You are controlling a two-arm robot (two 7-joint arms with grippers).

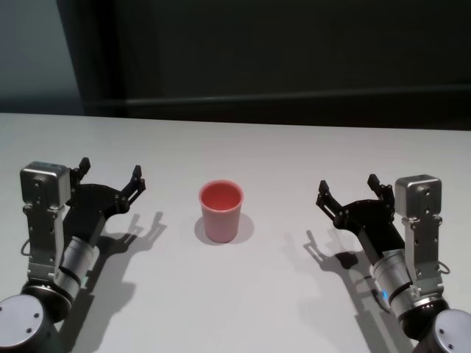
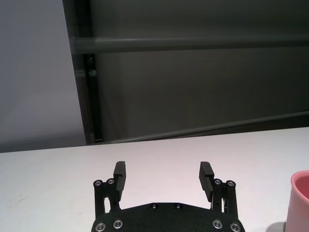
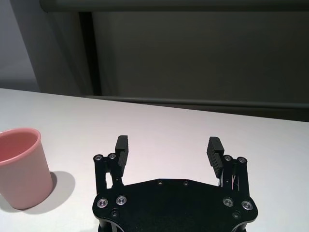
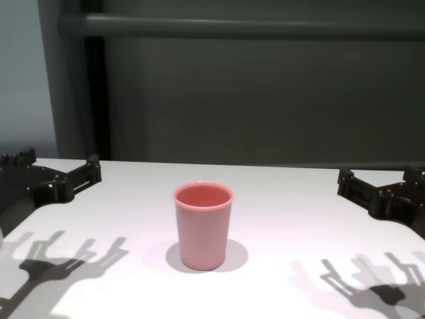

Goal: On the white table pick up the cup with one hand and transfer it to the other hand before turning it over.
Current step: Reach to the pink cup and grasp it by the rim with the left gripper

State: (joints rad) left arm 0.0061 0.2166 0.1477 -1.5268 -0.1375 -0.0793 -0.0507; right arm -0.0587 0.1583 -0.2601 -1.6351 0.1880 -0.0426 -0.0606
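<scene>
Cup: the pink cup [image 1: 221, 211] stands upright on its narrow base, mouth up, roughly midway between the white table's left and right sides and nearer its front edge than its far edge. Nothing touches it, and it looks hollow and empty inside. It also shows in the chest view [image 4: 203, 225] and at the frame edge of each wrist view [image 2: 300, 200] [image 3: 22, 166].

Table: the white table [image 1: 250, 151] is a plain matte top. Its far edge runs along a dark wall; shadows of both grippers fall on it toward the front edge.

Left gripper: the left gripper [image 1: 110, 176] hovers above the table toward its left side, well apart from the cup. Its black fingers [image 2: 119, 176] are spread wide with nothing between them, pointing toward the far edge.

Right gripper: the right gripper [image 1: 347, 190] hovers above the table toward its right side, well apart from the cup. Its fingers [image 3: 121, 147] are likewise spread wide and hold nothing. A small blue-green light shows on the silver arm behind it.

Writing and brands: the cup is smooth and unmarked. No legible lettering shows on the grippers, the arms, the table or the wall; only screw heads dot the black gripper plates.

Backdrop: a dark panelled wall with a horizontal rail stands behind the table's far edge.
</scene>
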